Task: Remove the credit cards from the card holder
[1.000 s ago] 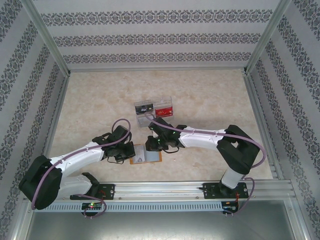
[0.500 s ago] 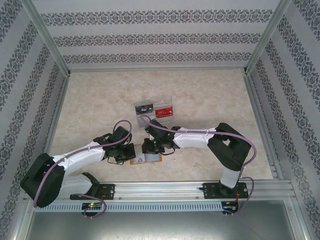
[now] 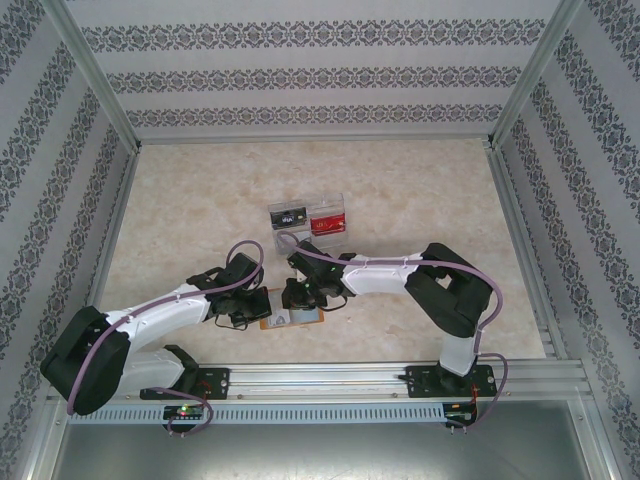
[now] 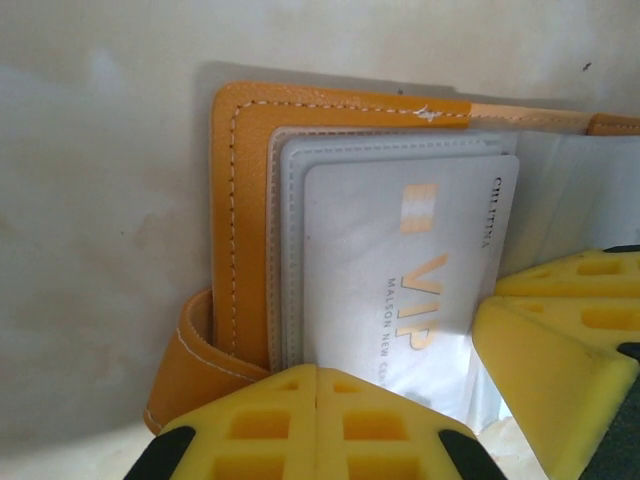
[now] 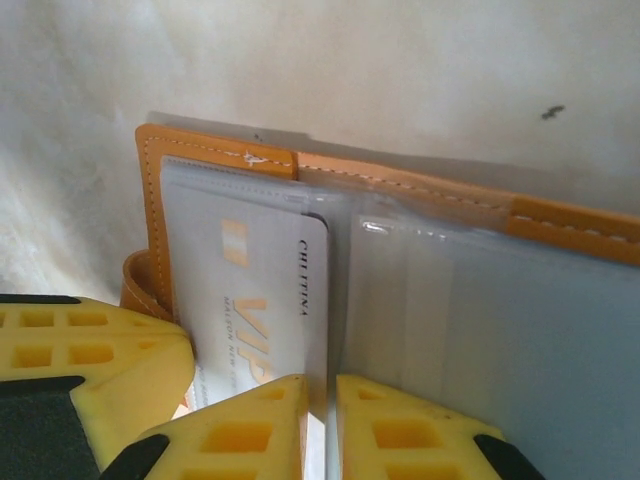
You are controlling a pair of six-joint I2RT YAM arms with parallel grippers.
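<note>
While our left fingers are clenching pad to pad and pressing down on the near end of the open orange-tan leather card holder, our right fingers are standing almost together, closing on the edge of the white plastic credit card with gold VIP lettering. That card is sitting in the holder's grey see-through sleeve, and the holder is lying flat on the worktop between our 2 arms.

We are seeing 3 risks. Our right fingers are closing on only a thin edge, so the card may be slipping free once we pull. We cannot tell whether the sleeve film will be caught too; if it is, the whole holder will be dragging along. Our left fingers are also overlapping the card's near end, which could be pinning it inside.

Beyond the holder, a clear plastic tray is carrying 1 black card and 1 red card. The worktop is showing a pale beige marbled finish, and an aluminium frame and walls papered in grey patterned stripes are enclosing it.
</note>
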